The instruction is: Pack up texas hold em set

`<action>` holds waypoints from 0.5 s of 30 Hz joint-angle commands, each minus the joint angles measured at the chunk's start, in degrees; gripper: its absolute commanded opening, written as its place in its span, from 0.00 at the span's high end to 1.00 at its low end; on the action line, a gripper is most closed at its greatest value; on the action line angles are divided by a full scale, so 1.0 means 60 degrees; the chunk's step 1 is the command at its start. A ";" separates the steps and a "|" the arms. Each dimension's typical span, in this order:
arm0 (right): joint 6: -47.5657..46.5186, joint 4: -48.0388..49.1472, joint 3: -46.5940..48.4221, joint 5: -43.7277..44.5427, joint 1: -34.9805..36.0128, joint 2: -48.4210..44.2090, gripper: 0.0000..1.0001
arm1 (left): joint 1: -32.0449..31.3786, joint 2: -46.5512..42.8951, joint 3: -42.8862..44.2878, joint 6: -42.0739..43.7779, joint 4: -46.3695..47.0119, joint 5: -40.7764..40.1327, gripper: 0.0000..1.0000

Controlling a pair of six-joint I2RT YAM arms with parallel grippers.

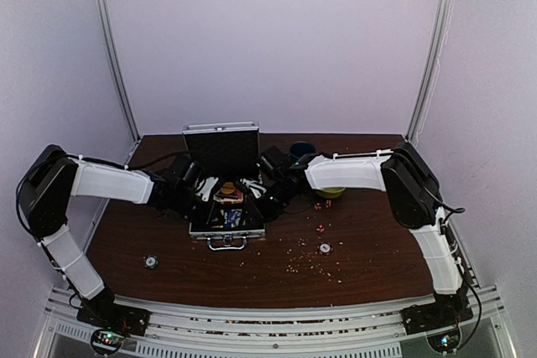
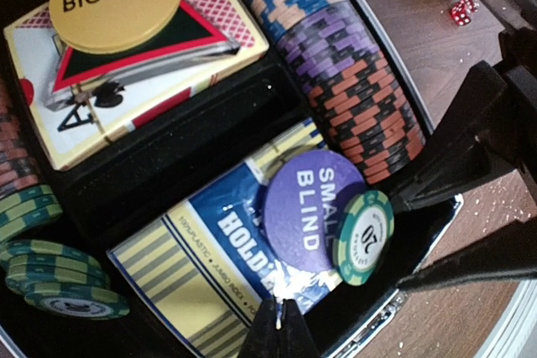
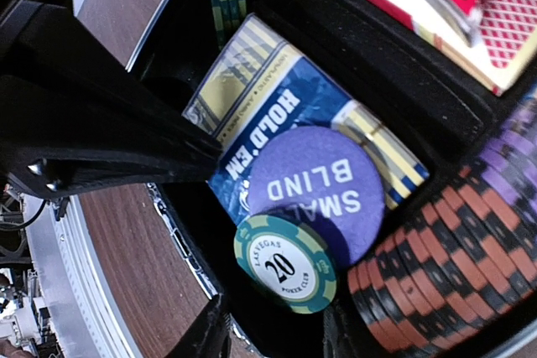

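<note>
The silver briefcase (image 1: 220, 235) lies open at mid-table with its lid (image 1: 221, 147) upright. Inside are a red card box (image 2: 50, 123) bearing a red triangle (image 2: 210, 33) and a yellow BIG BLIND disc (image 2: 115, 2), and a blue card box (image 2: 193, 262) bearing a purple SMALL BLIND disc (image 2: 306, 207). Rows of chips (image 2: 352, 64) stand along the side. My right gripper (image 3: 273, 329) is part open beside a green 20 chip (image 3: 285, 263), which lies tilted in the case's front corner. My left gripper (image 2: 281, 320) is shut and empty, its tips at the blue box's edge.
Red dice (image 1: 320, 204) and two loose chips (image 1: 151, 262) (image 1: 325, 248) lie on the brown table. Small crumbs (image 1: 315, 270) are scattered front right. A dark blue mug (image 1: 302, 150) and a yellow-green bowl (image 1: 330, 193) stand behind my right arm.
</note>
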 commanded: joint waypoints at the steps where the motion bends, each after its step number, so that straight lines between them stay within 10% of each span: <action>1: 0.0159 0.0320 0.0274 -0.0141 0.0036 0.0398 0.61 | 0.0054 0.0234 0.0273 -0.0027 0.0461 0.0176 1.00; 15: 0.0088 0.0754 0.0264 -0.0785 0.0031 0.0296 0.68 | 0.0067 0.0699 0.0463 -0.0040 0.0598 0.0486 1.00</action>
